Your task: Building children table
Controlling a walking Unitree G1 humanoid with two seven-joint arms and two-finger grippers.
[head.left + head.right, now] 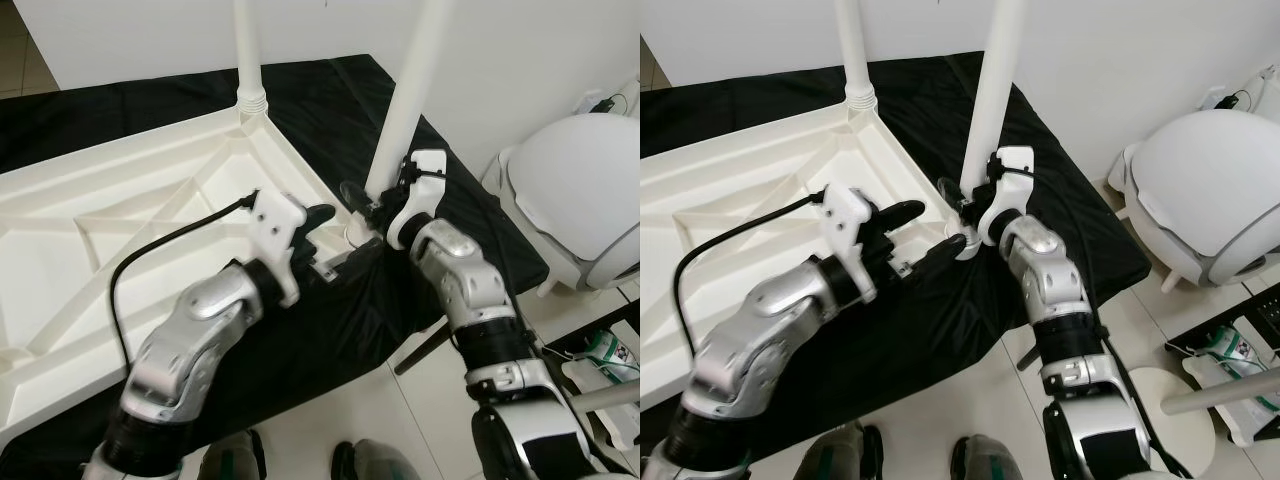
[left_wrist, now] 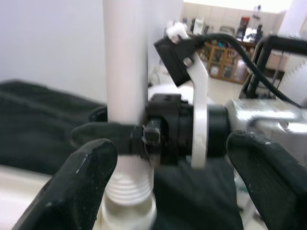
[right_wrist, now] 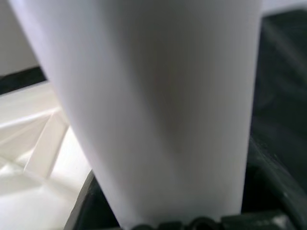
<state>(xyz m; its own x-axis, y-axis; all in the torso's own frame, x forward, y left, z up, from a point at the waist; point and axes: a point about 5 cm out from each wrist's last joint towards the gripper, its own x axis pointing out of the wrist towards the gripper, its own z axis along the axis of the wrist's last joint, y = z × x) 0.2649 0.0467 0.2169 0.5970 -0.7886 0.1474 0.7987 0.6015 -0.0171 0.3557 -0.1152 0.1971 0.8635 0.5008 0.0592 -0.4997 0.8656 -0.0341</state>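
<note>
We look down on a white plastic tabletop point(image 1: 120, 230) lying upside down on a black cloth point(image 1: 330, 100), its moulded ribs facing up; its left edge runs out of frame. Past the right hand, a rounded white shell-shaped object point(image 1: 585, 195) stands on the pale floor, its far side cut off.

Two smooth white tubular legs stand upright, their tops out of view. The far leg point(image 1: 247, 50) is seated in the corner socket beyond our left hand. The near leg point(image 1: 405, 95) rises at the tabletop's near corner, between our two hands. In the left wrist view its lower end shows a ribbed, threaded collar point(image 2: 128, 189) above a white socket; how deep it sits there is hard to make out.

Our right hand point(image 1: 362, 205) grips this near leg low down, black fingers closed around the tube. In the right wrist view the leg is blurred and very close.

Our left hand point(image 1: 325, 235) hangs just short of the same leg, its two fingers point(image 2: 79, 179) spread wide and touching nothing. A black cable point(image 1: 160, 245) loops from its wrist across the tabletop.
</note>
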